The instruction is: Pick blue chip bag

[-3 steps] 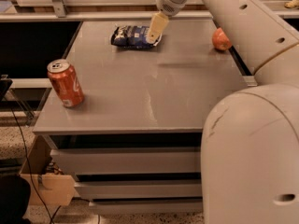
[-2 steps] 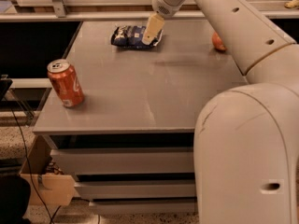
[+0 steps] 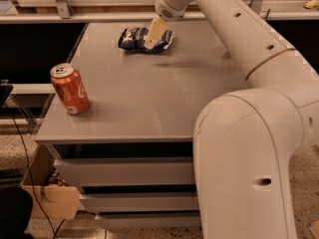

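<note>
Cream-coloured pincer [image 3: 149,41] at the end of a thick white robot arm [image 3: 239,44] hung at the far side of a flat grey tabletop [image 3: 149,98], its tip down over a small crumpled dark navy-blue foil chip bag [image 3: 130,38]. Whether the pincer was wide or narrow could not be told from this view, but it did not have hold of the bag.

The bag lay flat near the far edge of the tabletop, a little left of centre. The pincer's tip overlapped the bag's right half, still well above it, while the bag's left half showed clear beside it.

Judging by its crinkled foil, the bag was probably very light, soft and puffy, and slippery on the surface, with brittle contents that a hard squeeze could crush. A raised fold or wrinkle near the middle looked the best place to pinch, since the flat pale edges lay too close to the table to catch.

A red aluminium soda can [image 3: 70,88] stood upright near the front left corner, well apart from the bag.
</note>
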